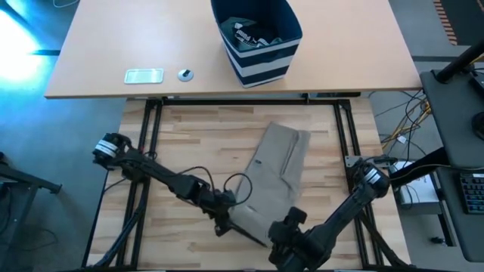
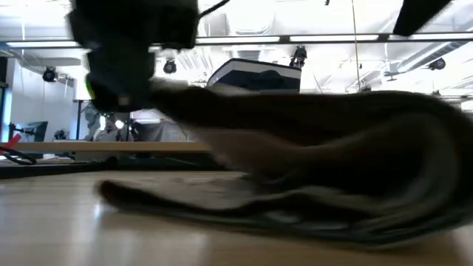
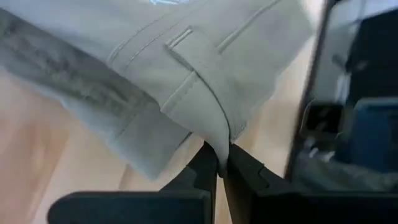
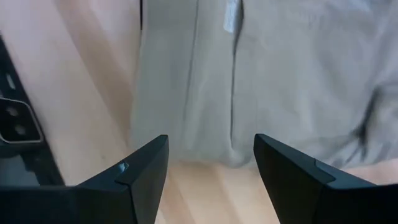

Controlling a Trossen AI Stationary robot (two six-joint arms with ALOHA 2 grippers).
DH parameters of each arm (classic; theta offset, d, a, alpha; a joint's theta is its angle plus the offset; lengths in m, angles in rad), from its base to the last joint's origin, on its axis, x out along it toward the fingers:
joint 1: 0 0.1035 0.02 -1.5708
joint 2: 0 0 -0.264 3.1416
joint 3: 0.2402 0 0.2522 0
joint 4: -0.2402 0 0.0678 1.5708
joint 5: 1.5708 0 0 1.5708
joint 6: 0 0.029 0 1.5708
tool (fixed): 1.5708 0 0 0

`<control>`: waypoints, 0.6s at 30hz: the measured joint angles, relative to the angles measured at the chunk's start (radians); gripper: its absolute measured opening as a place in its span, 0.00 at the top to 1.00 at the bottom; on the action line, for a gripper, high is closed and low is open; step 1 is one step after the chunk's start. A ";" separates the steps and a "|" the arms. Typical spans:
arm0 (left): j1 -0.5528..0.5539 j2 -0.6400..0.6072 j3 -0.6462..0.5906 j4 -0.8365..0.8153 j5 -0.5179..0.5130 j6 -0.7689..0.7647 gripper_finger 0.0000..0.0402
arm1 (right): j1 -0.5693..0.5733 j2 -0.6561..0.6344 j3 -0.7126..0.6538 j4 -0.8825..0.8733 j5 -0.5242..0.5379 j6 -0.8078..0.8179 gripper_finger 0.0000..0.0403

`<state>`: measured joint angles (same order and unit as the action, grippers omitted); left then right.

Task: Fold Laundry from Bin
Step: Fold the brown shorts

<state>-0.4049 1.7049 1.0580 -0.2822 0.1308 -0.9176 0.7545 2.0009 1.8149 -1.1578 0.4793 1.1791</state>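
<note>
A beige garment (image 1: 280,174) lies lengthwise on the wooden table, its far end pointing at the bin (image 1: 257,45). The navy bin with white stripes stands on the far desk with dark and grey laundry inside. My left gripper (image 1: 231,219) is at the garment's near left edge, shut on the cloth (image 3: 186,74). My right gripper (image 1: 286,230) hovers open above the garment's near end (image 4: 280,62) and touches nothing. In the low view the beige garment (image 2: 310,162) fills the foreground, with the bin (image 2: 255,74) behind it. My left gripper (image 3: 222,163) pinches a folded edge of the beige garment (image 3: 219,144) between its two fingertips, next to a stitched seam and a belt loop. The fingers slant down at it from the table's left. That edge is raised off the wood; the rest of the garment lies on the table.
A small white flat device (image 1: 144,75) and a small round object (image 1: 185,74) lie on the far desk, left of the bin. Black frame rails (image 1: 151,136) run along the wooden table's left, right and far sides. Bare wood shows left of the garment.
</note>
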 joint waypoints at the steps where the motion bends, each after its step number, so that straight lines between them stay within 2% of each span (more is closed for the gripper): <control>1: 0.001 0.000 -0.013 -0.020 0.014 -0.001 1.00 | -0.004 0.001 -0.025 0.052 0.001 0.001 0.42; 6: 0.034 -0.004 -0.113 -0.019 0.119 -0.045 1.00 | -0.029 0.001 -0.150 0.394 0.016 -0.005 0.45; 9: 0.056 -0.043 -0.167 -0.002 0.149 -0.071 1.00 | -0.055 0.001 -0.224 0.576 0.022 -0.040 0.46; 14: 0.088 -0.136 -0.241 0.009 0.155 -0.076 1.00 | -0.135 0.008 -0.270 0.692 0.026 -0.134 0.48; 18: 0.131 -0.222 -0.318 0.019 0.171 -0.082 1.00 | -0.205 0.015 -0.270 0.723 -0.018 -0.235 0.48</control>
<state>-0.2740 1.4827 0.7402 -0.2634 0.3013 -0.9991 0.5499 2.0157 1.5448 -0.4344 0.4615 0.9438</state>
